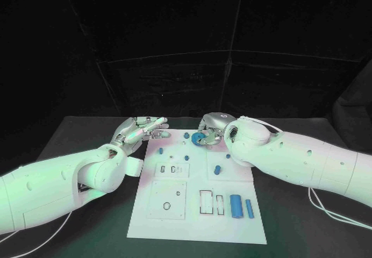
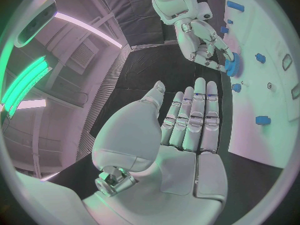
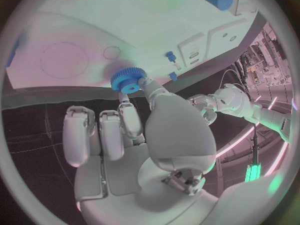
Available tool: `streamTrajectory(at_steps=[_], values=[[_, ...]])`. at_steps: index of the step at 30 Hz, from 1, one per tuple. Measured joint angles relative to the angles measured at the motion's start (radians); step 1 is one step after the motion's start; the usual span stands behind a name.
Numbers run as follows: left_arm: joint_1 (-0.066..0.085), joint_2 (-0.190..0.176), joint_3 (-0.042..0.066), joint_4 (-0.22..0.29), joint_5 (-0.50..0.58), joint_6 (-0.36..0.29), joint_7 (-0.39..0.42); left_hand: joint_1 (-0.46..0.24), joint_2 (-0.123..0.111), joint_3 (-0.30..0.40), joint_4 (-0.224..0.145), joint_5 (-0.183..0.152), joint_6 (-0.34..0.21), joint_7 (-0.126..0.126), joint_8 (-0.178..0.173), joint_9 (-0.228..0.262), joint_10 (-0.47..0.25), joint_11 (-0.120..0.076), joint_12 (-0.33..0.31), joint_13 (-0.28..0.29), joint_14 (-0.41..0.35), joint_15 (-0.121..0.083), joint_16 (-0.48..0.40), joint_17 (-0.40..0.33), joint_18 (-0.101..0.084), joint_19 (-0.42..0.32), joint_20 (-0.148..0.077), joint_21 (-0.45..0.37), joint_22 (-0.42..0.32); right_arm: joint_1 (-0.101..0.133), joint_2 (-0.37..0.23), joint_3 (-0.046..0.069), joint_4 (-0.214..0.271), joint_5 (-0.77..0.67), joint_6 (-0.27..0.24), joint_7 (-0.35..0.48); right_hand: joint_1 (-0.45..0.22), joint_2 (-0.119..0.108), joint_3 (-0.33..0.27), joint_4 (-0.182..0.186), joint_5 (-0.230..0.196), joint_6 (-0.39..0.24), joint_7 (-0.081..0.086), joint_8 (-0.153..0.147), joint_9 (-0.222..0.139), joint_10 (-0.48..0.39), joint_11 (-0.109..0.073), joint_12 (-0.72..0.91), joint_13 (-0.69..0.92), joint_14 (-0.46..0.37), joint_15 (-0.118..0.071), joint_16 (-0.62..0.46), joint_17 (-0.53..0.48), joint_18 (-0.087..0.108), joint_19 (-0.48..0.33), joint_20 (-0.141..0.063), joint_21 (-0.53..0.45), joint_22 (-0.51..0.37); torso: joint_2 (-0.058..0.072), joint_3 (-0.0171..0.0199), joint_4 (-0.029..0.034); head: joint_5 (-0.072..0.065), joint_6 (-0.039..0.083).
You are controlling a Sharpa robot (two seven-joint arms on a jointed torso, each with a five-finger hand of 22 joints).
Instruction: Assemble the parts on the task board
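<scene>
Nearest the head camera, the white task board lies lengthwise on the black desk, with two blue cylinders lying side by side near its close right corner, beside rectangular slots. Farther up the board sit several small blue parts, among them a short peg. At the board's far end the right hand pinches a blue toothed gear just above the board surface. The left hand rests at the board's far left corner, fingers apart and holding nothing. From the left wrist, the left hand has its fingers stretched out straight and side by side over the dark desk, empty, while across from it the right hand clamps the gear at the board edge. From the right wrist, the right hand holds the gear between thumb and a fingertip against the white board; the other fingers are curled loosely.
</scene>
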Motion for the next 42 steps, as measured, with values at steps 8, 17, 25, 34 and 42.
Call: streamTrajectory(at_steps=[8, 17, 25, 34, 42], values=[[0.000, 0.000, 0.000, -0.002, 0.000, 0.000, 0.000, 0.000, 0.000, 0.000, 0.000, 0.000, 0.000, 0.000, 0.000, 0.000, 0.000, 0.000, -0.004, 0.000, 0.000, 0.000, -0.004, 0.001, 0.000, 0.000, 0.000, 0.000, -0.001, 0.000, 0.003, 0.000, 0.038, -0.003, -0.050, 0.000, -0.003, -0.003, 0.011, -0.002, 0.000, 0.000, 0.000, 0.000, 0.001, 0.004, -0.004, 0.004, 0.000, 0.000, 0.000, 0.000, 0.000, 0.000, -0.004, -0.004, 0.000, 0.000, 0.000, -0.0005, -0.0003, 0.002, -0.001], [0.000, 0.000, 0.000, -0.005, 0.000, 0.000, 0.000, 0.000, 0.000, 0.000, 0.000, 0.000, 0.000, 0.000, 0.000, 0.000, 0.000, 0.000, -0.004, 0.000, 0.000, 0.000, -0.004, 0.001, 0.000, 0.000, 0.000, 0.000, -0.001, 0.000, 0.047, 0.000, 0.022, -0.002, -0.054, 0.000, -0.006, -0.007, 0.017, -0.003, -0.020, 0.000, 0.000, -0.001, 0.001, 0.004, -0.004, 0.004, 0.000, 0.000, 0.000, 0.000, 0.000, 0.000, -0.004, -0.004, 0.000, 0.001, 0.000, -0.0010, -0.0005, 0.005, -0.003], [0.000, 0.007, 0.000, -0.010, 0.000, 0.000, 0.000, 0.000, 0.000, 0.000, 0.000, 0.000, 0.000, 0.000, 0.000, 0.000, 0.000, 0.000, -0.004, 0.000, 0.000, 0.000, -0.004, 0.001, 0.000, 0.000, 0.000, 0.000, -0.001, -0.014, 0.092, -0.001, -0.027, 0.001, -0.030, 0.001, -0.009, -0.009, 0.022, -0.004, -0.030, 0.003, -0.004, -0.004, 0.001, 0.004, -0.004, 0.004, 0.000, 0.000, 0.000, 0.000, 0.000, 0.000, -0.004, -0.004, 0.000, 0.001, 0.000, -0.0001, -0.0005, 0.007, -0.005], [0.000, 0.011, 0.000, -0.013, 0.000, 0.000, 0.000, 0.000, 0.000, 0.003, -0.003, 0.000, 0.000, 0.000, 0.000, 0.000, 0.000, 0.000, -0.004, -0.001, 0.000, 0.000, -0.004, 0.001, 0.000, 0.000, 0.000, -0.004, -0.001, -0.017, 0.121, -0.001, -0.067, 0.002, -0.006, 0.000, -0.010, -0.017, 0.026, -0.007, -0.047, 0.004, -0.004, -0.008, 0.000, 0.004, -0.004, 0.004, 0.000, 0.000, 0.000, 0.000, 0.000, 0.000, -0.004, -0.004, 0.000, 0.001, 0.000, 0.0001, -0.0012, 0.007, -0.008], [0.000, 0.012, 0.000, -0.015, 0.000, 0.000, 0.000, 0.000, 0.000, 0.003, -0.003, 0.000, 0.000, 0.000, 0.000, 0.000, 0.000, 0.000, -0.004, -0.001, 0.000, 0.000, -0.004, 0.002, 0.000, 0.000, 0.000, -0.004, -0.001, -0.017, 0.134, -0.001, -0.092, 0.000, 0.010, 0.003, -0.017, -0.025, 0.030, -0.011, -0.089, -0.030, 0.006, -0.026, -0.002, -0.005, 0.005, -0.016, -0.001, 0.000, 0.000, 0.004, 0.001, 0.000, -0.004, -0.004, 0.000, 0.000, 0.000, 0.0001, -0.0017, 0.007, -0.010]])
